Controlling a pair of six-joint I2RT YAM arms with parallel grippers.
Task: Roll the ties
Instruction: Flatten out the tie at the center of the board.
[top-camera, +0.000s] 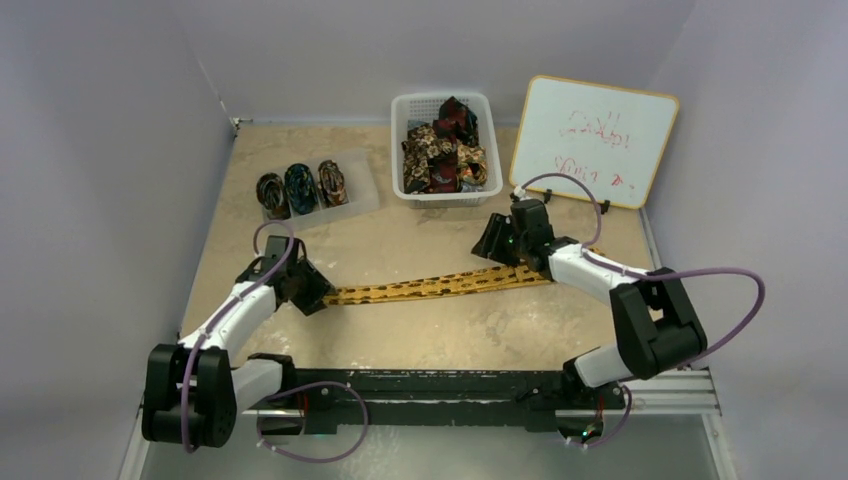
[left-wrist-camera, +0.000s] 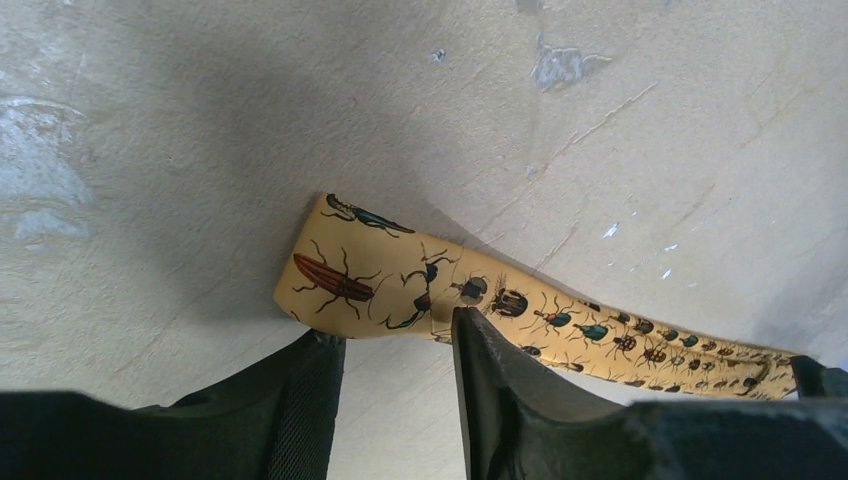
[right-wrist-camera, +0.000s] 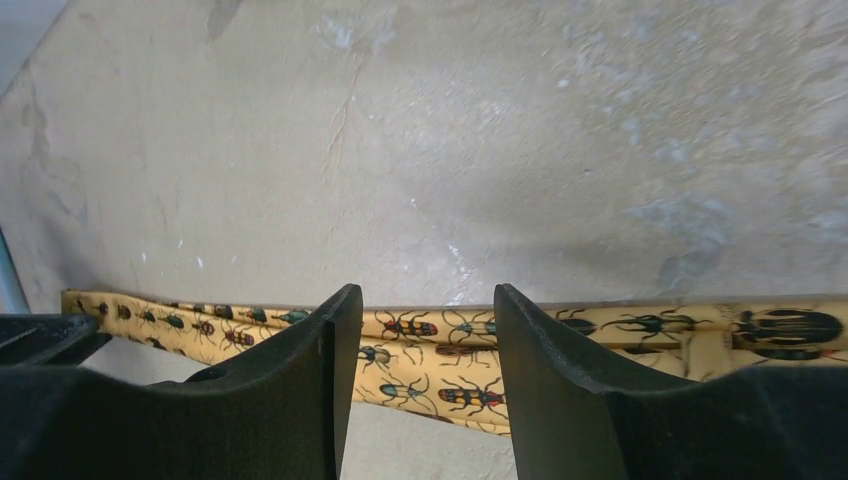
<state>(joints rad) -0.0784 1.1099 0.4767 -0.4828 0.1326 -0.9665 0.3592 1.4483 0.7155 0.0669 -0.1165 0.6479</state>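
Tabletop (top-camera: 430, 345) carries yellow tie (top-camera: 420, 288) flat; left tool (left-wrist-camera: 393, 332) gapes at its end, right tool (right-wrist-camera: 422, 297) gapes astride.

**A robot test cell, probably in a lab**

We saw a left arm (top-camera: 235, 315) and a right arm (top-camera: 590, 270) bolted to a black rail (top-camera: 450, 385) at the near edge of a scuffed beige table (top-camera: 450, 330). Plain grey walls (top-camera: 100, 150) boxed it in on three sides. A whiteboard (top-camera: 590, 140) with red scribbles we could not read leaned at the back, beside a basket (top-camera: 445, 198) of ties (top-camera: 440, 150).
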